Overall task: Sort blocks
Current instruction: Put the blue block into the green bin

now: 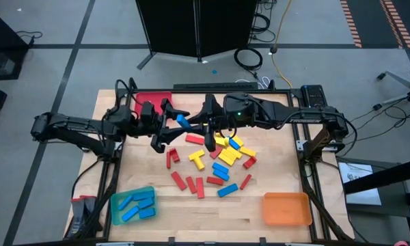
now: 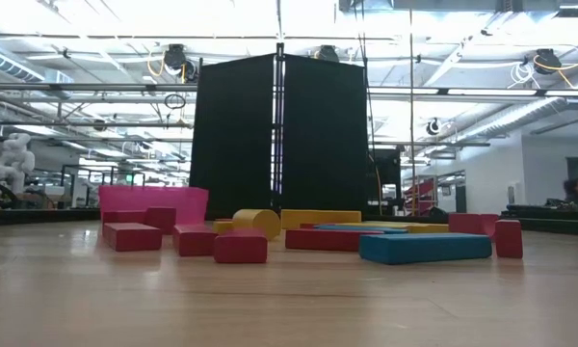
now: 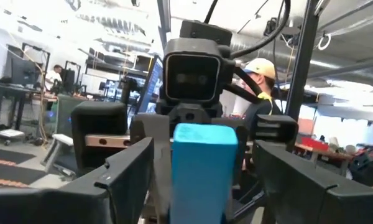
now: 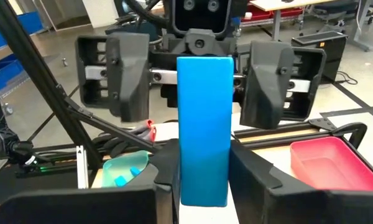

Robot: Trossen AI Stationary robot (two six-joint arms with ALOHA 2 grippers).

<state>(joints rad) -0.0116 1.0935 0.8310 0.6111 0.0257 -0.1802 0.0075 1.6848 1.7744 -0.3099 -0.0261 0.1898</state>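
A blue block (image 1: 183,121) hangs in the air between my two grippers, over the far middle of the table. My right gripper (image 1: 206,123) comes from the right and is shut on it (image 4: 204,124). My left gripper (image 1: 165,126) faces it from the left and is open. Its fingers (image 3: 130,168) stand on either side of the block (image 3: 204,168) with a gap on each side. Loose red, yellow and blue blocks (image 1: 219,160) lie flat on the wood below. The low view shows these blocks (image 2: 424,248) but neither gripper. My right gripper pinches the blue block between its two fingers (image 4: 252,168), on the end nearer its wrist (image 4: 202,165). It comes roughly level from the table's right. The block is lifted clear, and its free end (image 4: 204,74) reaches between the left gripper's open fingers.
A red tray (image 1: 154,101) sits at the far left under the left arm. A teal tray (image 1: 116,205) holding blue blocks stands at the near left. An orange tray (image 1: 285,208) is at the near right. Bare wood lies between the two near trays.
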